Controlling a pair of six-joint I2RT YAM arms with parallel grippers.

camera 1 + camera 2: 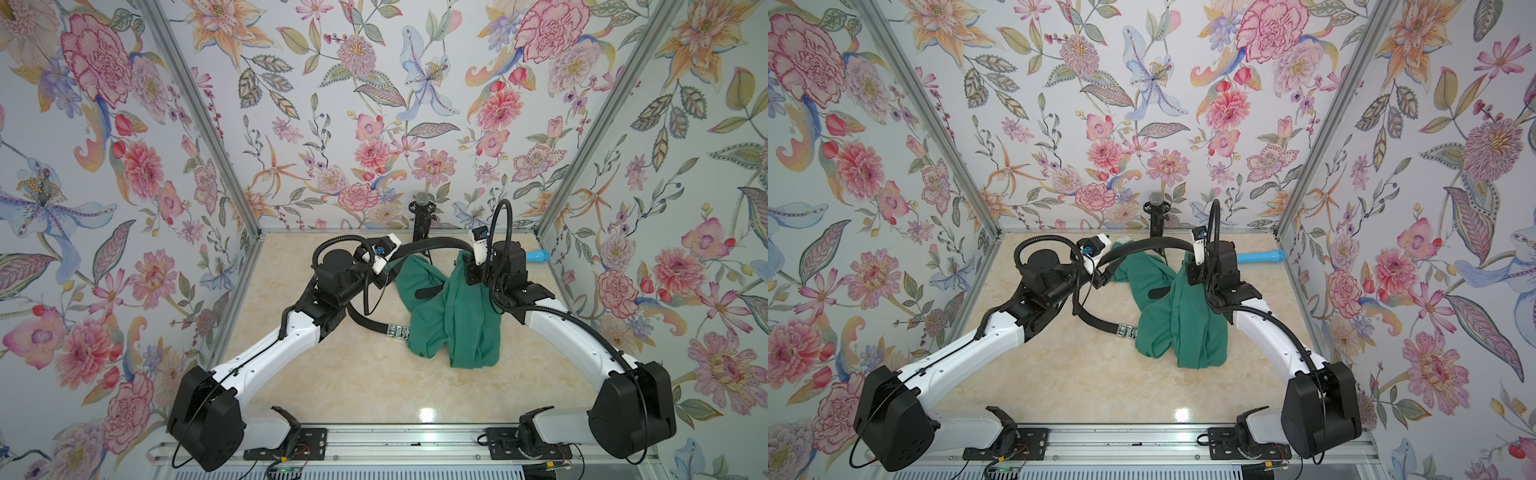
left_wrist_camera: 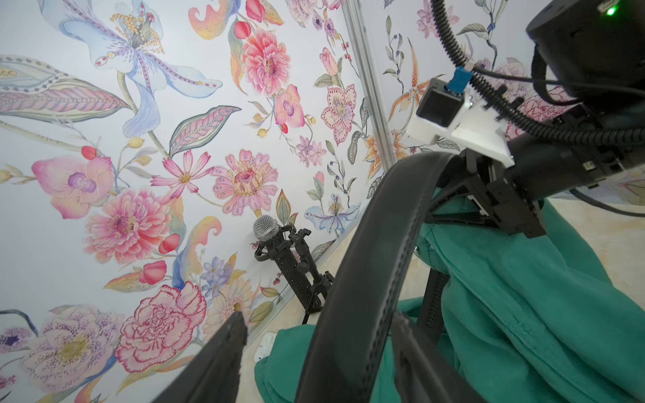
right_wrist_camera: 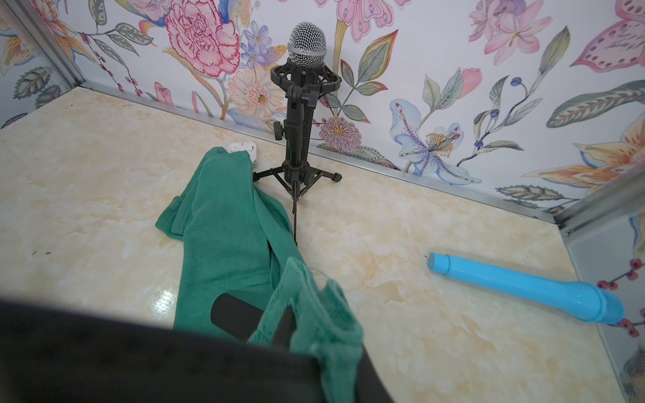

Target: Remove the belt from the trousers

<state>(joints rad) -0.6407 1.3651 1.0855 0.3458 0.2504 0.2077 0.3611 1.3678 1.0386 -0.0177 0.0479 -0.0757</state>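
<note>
The left arm (image 1: 266, 353) and right arm (image 1: 577, 332) rise from the rail (image 1: 395, 440) at the near edge. Their elbows flare outward and their forearms slant in, so both wrists sit over the far half of the worktop (image 1: 353, 382). The left fingers (image 2: 227, 345) stand apart with the belt (image 1: 436, 242) running loose between them; a gap shows on one side, so nothing is clamped. The right fingers (image 2: 453, 218) are closed on the waist of the trousers (image 1: 453, 328), holding it up off the worktop while the legs drape down in a teal heap. From that pinch the belt arcs through the air to the left fingers, loops down under the left wrist and ends flat on the worktop. Its buckle (image 1: 398, 331) touches the trousers' left edge. A short black end of belt pokes out of the fabric between the wrists. The worktop is glossy, cream and marble-patterned. By the back wall a mic (image 1: 422, 216) stands on a small tripod, and a blue tube (image 1: 538, 255) lies at the far right. Floral walls (image 1: 374, 124) with metal corner strips close three sides.
</note>
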